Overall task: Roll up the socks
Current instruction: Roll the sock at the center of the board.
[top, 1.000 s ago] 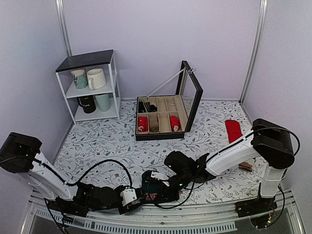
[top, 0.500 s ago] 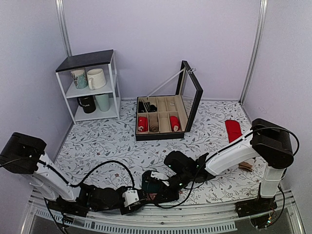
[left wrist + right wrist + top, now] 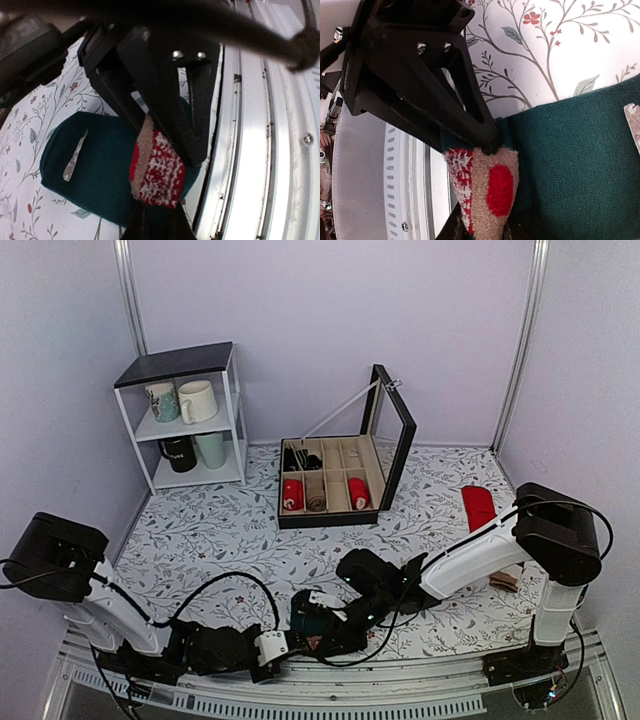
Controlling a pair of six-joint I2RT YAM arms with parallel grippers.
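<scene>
The dark teal-green socks (image 3: 311,620) lie as a thick bundle at the table's near edge, also in the left wrist view (image 3: 95,155) and the right wrist view (image 3: 580,150). A turned-out red, white and beige fuzzy flap (image 3: 157,170) sticks out of the bundle on the rail side. My left gripper (image 3: 298,641) and my right gripper (image 3: 322,628) meet at this flap from opposite sides. In each wrist view my own jaws (image 3: 155,225) (image 3: 480,230) are closed on the flap's end (image 3: 490,190), with the other gripper's black fingers (image 3: 165,90) (image 3: 425,95) touching it from above.
The metal rail (image 3: 260,125) of the table's front edge runs right beside the socks. An open compartment box (image 3: 330,485) with rolled socks stands at the back. Bright red socks (image 3: 479,507) and beige-and-brown socks (image 3: 507,580) lie on the right. A shelf with mugs (image 3: 190,420) stands at the back left.
My left arm's elbow and forearm have shifted a little to the right along the front edge. Both grippers stay at the socks, which have barely moved.
</scene>
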